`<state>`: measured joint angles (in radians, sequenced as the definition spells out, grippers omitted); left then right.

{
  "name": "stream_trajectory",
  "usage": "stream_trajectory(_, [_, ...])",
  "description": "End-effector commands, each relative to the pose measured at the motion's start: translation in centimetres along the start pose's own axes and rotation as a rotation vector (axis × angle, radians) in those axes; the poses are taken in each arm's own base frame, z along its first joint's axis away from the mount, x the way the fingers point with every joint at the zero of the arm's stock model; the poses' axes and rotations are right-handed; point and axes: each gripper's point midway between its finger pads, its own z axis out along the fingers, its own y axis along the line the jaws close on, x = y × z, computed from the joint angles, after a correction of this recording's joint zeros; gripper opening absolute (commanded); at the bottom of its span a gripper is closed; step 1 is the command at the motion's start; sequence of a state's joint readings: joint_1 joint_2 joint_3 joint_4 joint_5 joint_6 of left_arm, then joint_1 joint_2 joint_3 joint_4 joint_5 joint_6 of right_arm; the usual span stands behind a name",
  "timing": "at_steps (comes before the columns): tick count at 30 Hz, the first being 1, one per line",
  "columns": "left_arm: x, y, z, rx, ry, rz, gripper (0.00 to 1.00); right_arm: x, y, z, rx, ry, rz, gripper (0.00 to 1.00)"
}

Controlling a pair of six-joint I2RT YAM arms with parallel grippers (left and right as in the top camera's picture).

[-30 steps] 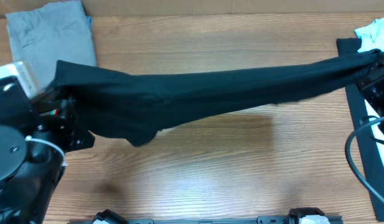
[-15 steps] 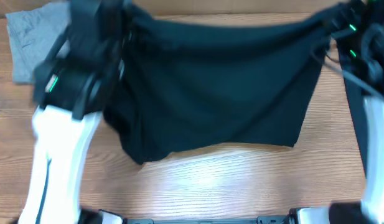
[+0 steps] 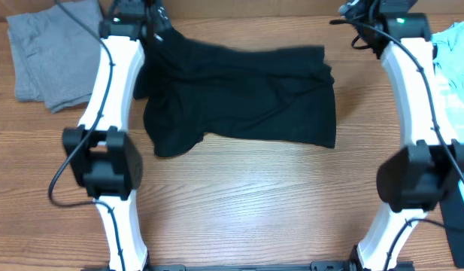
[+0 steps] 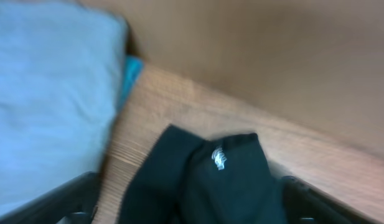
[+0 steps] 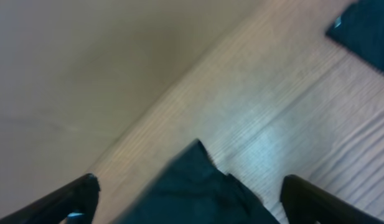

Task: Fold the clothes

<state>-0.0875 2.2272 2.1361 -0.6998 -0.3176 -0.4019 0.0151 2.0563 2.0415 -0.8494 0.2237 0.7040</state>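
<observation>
"As we read from the left, what comes first?"
"Folded grey clothes (image 3: 51, 56) in the far left corner of the tabletop (image 3: 254, 203), close beside the work."
"And the left pincer (image 4: 188, 183)?"
"Spread wide, gripping nothing. It hangs over the far left corner of the black T-shirt (image 3: 239, 94). Seen from the wrist, that corner lies below the gap, with the small white logo (image 4: 218, 157) on it."
"Where does the shirt lie?"
"Rumpled on the tabletop between the two pincers, toward the far edge, with its long axis running left to right. Its left part reaches nearer the robot in a loose flap."
"The right pincer (image 5: 188, 183)?"
"Also spread wide and empty. Its wrist view shows a black point of cloth under the gap. From overhead it sits just beyond the shirt's far right corner. Some pale clothes (image 3: 451, 41) lie at the far right."
"So what does the next move turn on?"
"I'd judge each pincer is nearest its own far corner, so both could drop straight down. The shirt stretches from them toward the robot, so a fold would draw the far edge nearward. The wrinkles may need smoothing first."
</observation>
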Motion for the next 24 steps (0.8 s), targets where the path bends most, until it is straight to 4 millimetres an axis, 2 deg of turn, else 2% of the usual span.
stream_trajectory(1, [2.6,-1.3,1.8,0.04,0.074,0.079,1.0,1.3,-1.0,2.0,0.044,0.042,-0.015,1.0])
stream_trajectory(3, [3.1,-1.4,1.3,0.04,0.097,0.09,1.0,1.8,-1.6,2.0,0.066,0.062,-0.019,1.0])
stream_trajectory(6, [3.5,-1.8,-1.0,0.062,0.138,0.109,1.0,1.7,-2.4,0.9,0.089,0.082,-0.036,1.0])
stream_trajectory(8, [3.7,-1.8,-3.0,0.076,0.165,0.119,1.0,1.8,-2.9,0.0,0.104,0.102,-0.074,1.0])
stream_trajectory(12, [3.9,-1.3,-8.0,0.116,0.228,0.143,1.0,2.8,-3.8,-1.5,0.124,0.158,-0.136,1.0])
stream_trajectory(15, [4.5,-0.2,-11.5,0.125,0.281,0.164,1.0,4.4,-4.8,-2.4,0.15,0.241,-0.146,1.0])
stream_trajectory(18, [6.8,1.4,-14.3,0.104,0.395,0.184,1.0,6.2,-6.3,-3.2,0.202,0.327,-0.159,1.0])
stream_trajectory(21, [10.0,1.5,-15.9,0.14,0.548,0.196,1.0,7.2,-7.2,-3.8,0.236,0.378,-0.167,1.0])
stream_trajectory(24, [13.3,1.4,-16.5,0.141,0.661,0.253,1.0,7.6,-7.3,-4.0,0.236,0.399,-0.183,1.0])
